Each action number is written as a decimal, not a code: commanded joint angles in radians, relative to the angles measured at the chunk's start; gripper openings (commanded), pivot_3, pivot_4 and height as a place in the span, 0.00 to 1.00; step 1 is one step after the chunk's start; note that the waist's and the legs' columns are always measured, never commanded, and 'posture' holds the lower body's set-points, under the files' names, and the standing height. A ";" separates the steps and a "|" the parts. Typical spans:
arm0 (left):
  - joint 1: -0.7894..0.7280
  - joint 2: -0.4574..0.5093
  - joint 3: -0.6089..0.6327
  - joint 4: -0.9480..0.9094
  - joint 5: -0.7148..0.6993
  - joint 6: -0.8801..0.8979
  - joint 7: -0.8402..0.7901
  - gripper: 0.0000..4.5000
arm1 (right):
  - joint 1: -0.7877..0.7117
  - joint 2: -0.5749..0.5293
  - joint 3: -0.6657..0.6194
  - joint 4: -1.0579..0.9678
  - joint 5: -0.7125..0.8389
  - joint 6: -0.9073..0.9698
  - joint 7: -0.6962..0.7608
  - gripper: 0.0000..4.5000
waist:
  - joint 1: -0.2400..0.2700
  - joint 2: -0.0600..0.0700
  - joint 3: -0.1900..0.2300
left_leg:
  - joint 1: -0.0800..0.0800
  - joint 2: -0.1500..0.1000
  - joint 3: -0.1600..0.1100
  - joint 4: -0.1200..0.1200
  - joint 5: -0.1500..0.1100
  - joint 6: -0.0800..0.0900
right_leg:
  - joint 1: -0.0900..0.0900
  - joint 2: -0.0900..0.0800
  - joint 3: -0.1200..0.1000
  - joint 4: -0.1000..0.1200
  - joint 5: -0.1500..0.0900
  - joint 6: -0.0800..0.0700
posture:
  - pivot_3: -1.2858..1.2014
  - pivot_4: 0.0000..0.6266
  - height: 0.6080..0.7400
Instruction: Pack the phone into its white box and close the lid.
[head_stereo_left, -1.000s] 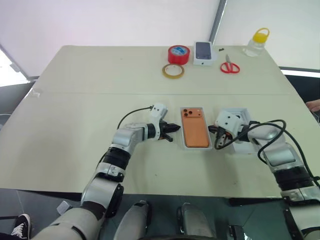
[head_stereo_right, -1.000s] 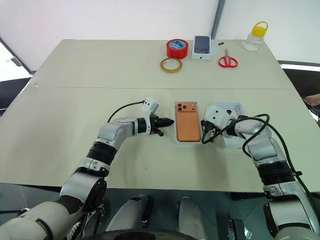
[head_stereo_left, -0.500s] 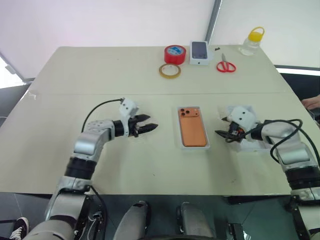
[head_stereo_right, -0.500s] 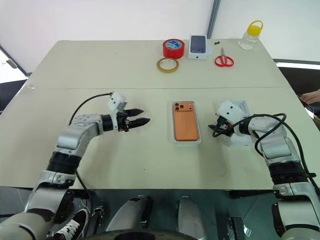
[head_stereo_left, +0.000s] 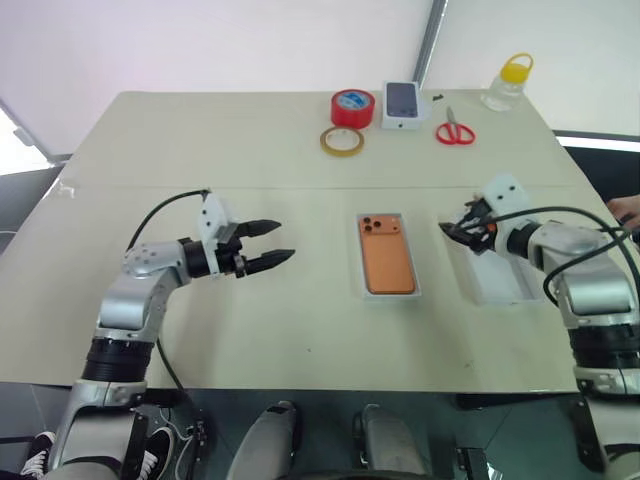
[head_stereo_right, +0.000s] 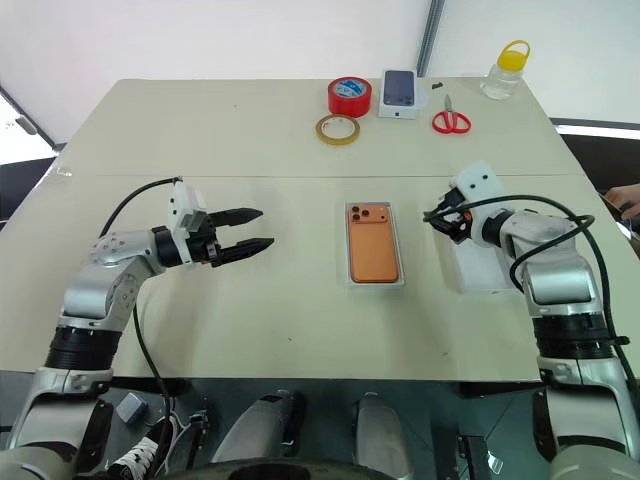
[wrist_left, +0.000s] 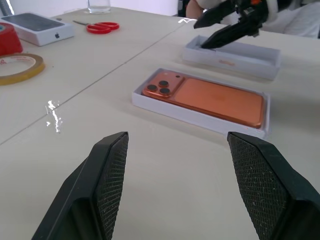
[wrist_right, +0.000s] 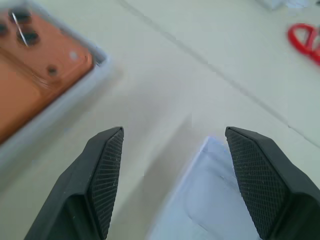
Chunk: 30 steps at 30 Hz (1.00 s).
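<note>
**Phone in its tray, lid off to the side, both my pincers apart**

The table (head_stereo_left: 183, 336) is the broadest thing before me, pale and split by a seam running across it. On it, near the middle, sits the white box (head_stereo_left: 410, 262), a shallow tray, and the phone (head_stereo_left: 386, 256) lies inside it, orange back up, its three dark lenses at the far end. To the right of the tray, apart from it, lies the lid (head_stereo_left: 497, 282), open side up.

My left gripper (head_stereo_left: 268, 243) hangs over bare table well to the left of the tray, pointing toward it, its two black fingers spread and holding nothing. My right gripper (head_stereo_left: 457, 226) sits above the far end of the lid, its fingers likewise parted and empty; whether they touch the lid's wall I cannot tell.

Along the far edge of the table stand a red tape roll (head_stereo_left: 356, 107), a small box with a dark phone pictured on it (head_stereo_left: 404, 104), a clear bottle with a yellow cap (head_stereo_left: 508, 84), a flat yellowish tape ring (head_stereo_left: 344, 141) and red scissors (head_stereo_left: 455, 131).
</note>
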 joint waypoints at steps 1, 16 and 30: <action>-0.003 0.016 0.015 -0.042 -0.023 -0.016 -0.016 0.74 | -0.043 -0.071 0.021 -0.067 0.035 0.187 0.044 0.75 | -0.002 0.002 0.001 | 0.000 0.000 0.000 0.001 0.000 0.001 | 0.000 0.000 0.000 0.000 0.000 0.000 | 0.52 0.24 1.00; 0.061 0.047 0.035 -0.097 -0.074 -0.100 -0.114 0.74 | -0.148 -0.076 0.070 -0.192 0.095 0.745 -0.104 0.75 | -0.003 0.003 0.001 | -0.001 0.000 0.000 -0.001 -0.002 0.003 | -0.001 0.000 0.000 0.000 0.000 0.000 | 0.52 0.24 1.00; 0.094 0.074 0.029 -0.108 -0.085 -0.140 -0.147 0.74 | -0.193 0.069 -0.057 -0.182 0.112 0.883 -0.315 0.75 | -0.004 0.003 0.002 | 0.000 0.000 0.000 -0.002 -0.002 0.003 | -0.002 0.000 0.000 0.000 0.000 0.000 | 0.52 0.24 1.00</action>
